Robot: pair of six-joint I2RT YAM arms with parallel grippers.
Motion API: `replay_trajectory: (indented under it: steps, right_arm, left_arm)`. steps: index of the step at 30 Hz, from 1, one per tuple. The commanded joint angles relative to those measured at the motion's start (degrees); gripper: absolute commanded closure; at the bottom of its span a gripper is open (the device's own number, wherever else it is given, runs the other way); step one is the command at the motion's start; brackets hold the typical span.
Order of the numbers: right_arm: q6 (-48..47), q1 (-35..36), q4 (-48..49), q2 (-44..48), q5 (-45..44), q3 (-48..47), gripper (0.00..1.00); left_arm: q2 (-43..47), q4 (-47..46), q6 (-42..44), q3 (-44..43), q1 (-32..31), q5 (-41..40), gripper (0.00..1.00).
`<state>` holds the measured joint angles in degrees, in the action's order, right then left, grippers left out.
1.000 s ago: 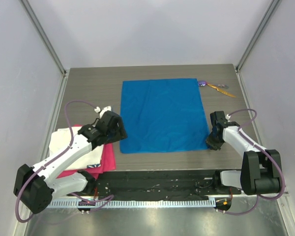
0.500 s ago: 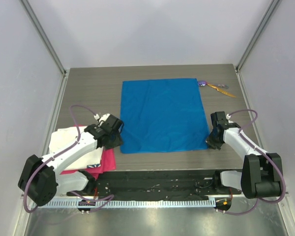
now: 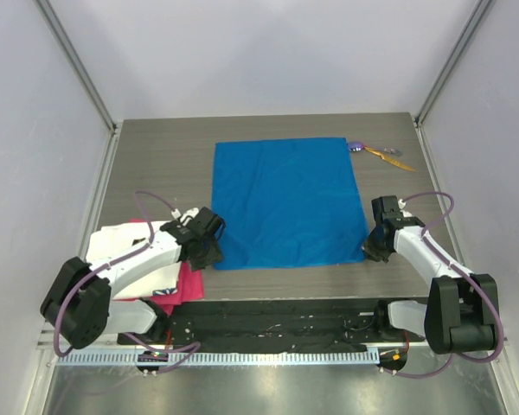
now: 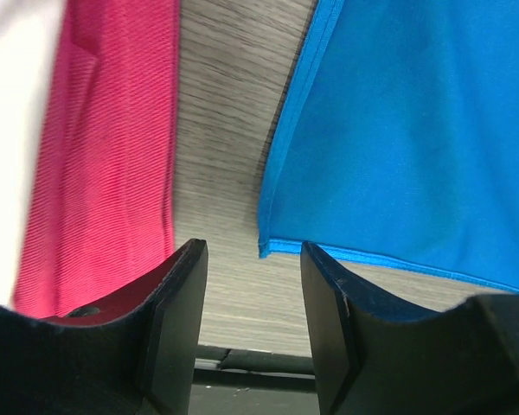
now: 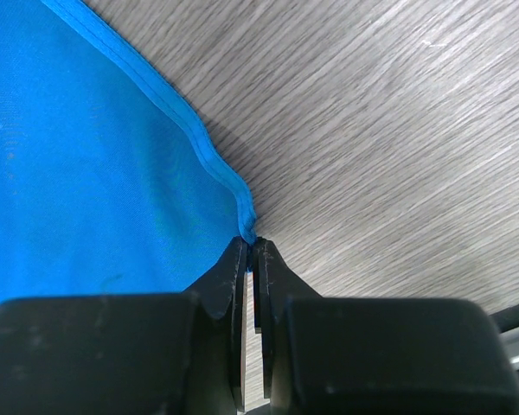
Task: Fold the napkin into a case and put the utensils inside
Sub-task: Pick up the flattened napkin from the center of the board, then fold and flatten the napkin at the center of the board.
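The blue napkin lies spread flat in the middle of the table. My right gripper is shut on its near right corner; the hem bunches into the pinched fingertips. My left gripper is open just short of the napkin's near left corner, with bare table between its fingers and nothing held. In the top view the left gripper sits at that corner and the right gripper at the other. The two utensils, one purple-headed and one orange-yellow, lie off the napkin's far right corner.
A pink cloth and a white cloth are stacked at the near left, under the left arm; the pink cloth shows left of the left fingers. The table's near edge runs just behind the left gripper.
The left gripper moved down and a little toward the near edge, to the napkin's near left corner. The right gripper closed onto the near right corner.
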<state>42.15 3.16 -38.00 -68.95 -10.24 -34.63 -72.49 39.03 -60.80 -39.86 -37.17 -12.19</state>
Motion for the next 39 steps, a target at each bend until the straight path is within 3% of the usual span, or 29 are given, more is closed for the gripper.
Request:
replay_trajectory:
  steps: [1,9,15,17,18,22,26,34,39]
  right_arm:
    - [-0.8,0.0,1.4,1.4,0.4,0.3,0.99]
    - [-0.8,0.0,1.8,1.9,0.3,0.5,0.99]
    - [-1.0,0.0,3.6,2.9,1.4,0.8,0.99]
    - [-2.0,0.0,6.0,4.9,3.6,1.1,0.99]
    - [-2.6,0.0,6.9,5.9,4.6,1.1,0.99]
    - [-5.5,0.0,7.7,14.9,5.9,-2.5,0.99]
    - [-9.1,0.0,4.4,23.1,7.3,-11.6,0.99]
    - [-18.0,0.0,-3.5,37.8,15.6,-34.2,0.99]
    - [-18.8,-0.1,-4.4,44.2,18.5,-42.8,0.99]
  left_arm:
    - [-2.9,-3.7,-1.6,0.2,-0.2,1.0,0.48]
    - [-5.8,-7.7,-2.2,2.3,-0.2,2.3,0.58]
    - [-5.8,-9.2,-1.3,2.5,-0.2,2.1,0.78]
    - [-4.5,-9.5,-0.6,1.8,0.0,2.0,0.97]
    - [-1.8,-9.2,0.1,1.4,0.0,1.9,1.0]
    - [8.6,-6.8,5.8,-2.4,0.0,1.8,1.0]
    - [16.1,-1.6,12.2,-13.3,0.0,3.1,1.0]
    - [28.6,1.3,20.9,-31.5,0.0,16.6,1.0]
    - [34.3,0.5,22.7,-41.2,0.0,22.8,1.0]
